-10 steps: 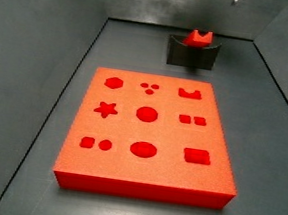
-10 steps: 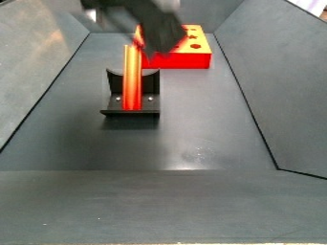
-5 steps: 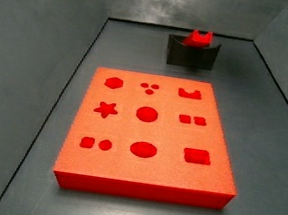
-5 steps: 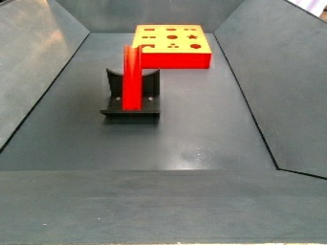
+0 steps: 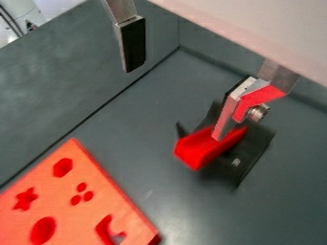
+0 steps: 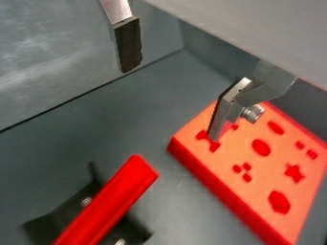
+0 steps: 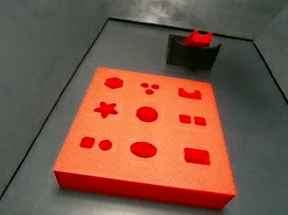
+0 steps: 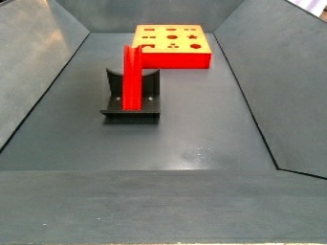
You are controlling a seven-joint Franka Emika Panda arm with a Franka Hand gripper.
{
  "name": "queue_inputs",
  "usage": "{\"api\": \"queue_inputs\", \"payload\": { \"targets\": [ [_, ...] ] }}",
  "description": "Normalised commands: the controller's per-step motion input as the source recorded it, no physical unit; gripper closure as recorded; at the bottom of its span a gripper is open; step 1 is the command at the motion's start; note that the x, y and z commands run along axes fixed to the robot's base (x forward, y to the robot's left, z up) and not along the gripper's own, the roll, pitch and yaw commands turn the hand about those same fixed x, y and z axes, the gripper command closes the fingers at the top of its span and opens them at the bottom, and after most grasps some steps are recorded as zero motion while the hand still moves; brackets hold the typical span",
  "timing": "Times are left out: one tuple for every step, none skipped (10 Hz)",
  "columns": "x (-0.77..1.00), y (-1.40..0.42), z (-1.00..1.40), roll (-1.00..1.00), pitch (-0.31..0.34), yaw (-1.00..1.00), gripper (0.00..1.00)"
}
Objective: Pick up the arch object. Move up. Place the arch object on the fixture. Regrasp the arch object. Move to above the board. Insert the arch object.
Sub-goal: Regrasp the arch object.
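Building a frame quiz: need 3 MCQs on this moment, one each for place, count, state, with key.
1. Where is the arch object?
A. in a board hole
B. on the fixture
C. between the fingers

2. How many rows of holes does the board show?
A. two
B. three
C. five

3. What state is the gripper in?
A. open, holding nothing
B. shut on the arch object
C. shut on the board

Key: 1 B, in both side views the peg stands in the fixture. 2 B, a side view shows three rows. 3 A, both wrist views show the fingers wide apart, nothing between them.
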Motion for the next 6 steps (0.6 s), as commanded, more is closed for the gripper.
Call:
{"api": "queue_inputs", "payload": {
  "targets": [
    [0.00, -0.02, 0.01, 1.00, -0.013, 0.02, 0.00],
    [0.00, -0.02, 0.00, 1.00, -0.014, 0.02, 0.00],
    [0.00, -0.02, 0.00, 1.00, -0.012, 0.02, 0.00],
    [0.00, -0.02, 0.00, 1.00, -0.007, 0.02, 0.00],
    [0.01, -0.02, 0.01, 1.00, 0.000, 0.02, 0.00],
    [0.02, -0.02, 0.00, 1.00, 0.009, 0.02, 0.00]
  ]
}}
